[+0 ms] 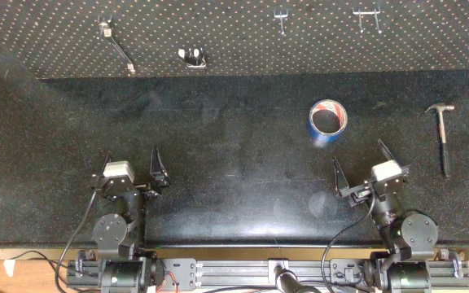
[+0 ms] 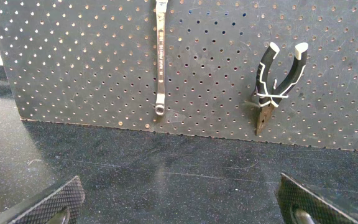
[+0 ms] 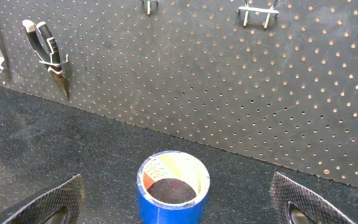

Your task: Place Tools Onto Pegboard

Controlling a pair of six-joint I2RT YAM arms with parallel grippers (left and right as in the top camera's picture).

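- Both arms wait at the desk [image 1: 234, 175] edge far from the pegboard [image 1: 243, 37]. The left end effector [image 1: 132, 155] and the right end effector [image 1: 357, 155] have their fingers spread apart and hold nothing.
- A wrench [image 2: 160, 59] and pliers [image 2: 277, 84] already hang on the pegboard's left half. A single hook [image 3: 149, 6] and a double hook [image 3: 258, 14] on its right half stand bare.
- The blue tape roll [image 3: 171, 186] stands on end with its hole facing up, on the desk between the right end effector and the pegboard.
- The hammer [image 1: 442, 138] lies flat in front of the pegboard's right end, head toward the board.
- Risk with the roll: its curved wall may slip or roll out of a two-finger pinch. Its hole faces up, not toward the pegboard, so a poor turn could knock it against a hook and send it off across the desk.
- Risk with the hammer: it is probably head-heavy, so a grip on the handle may let it swing, and the head could miss the double hook and drop.
- Risk to hung tools: a hard bump on the pegboard could shake the pliers, which seem held by a thin white tie.
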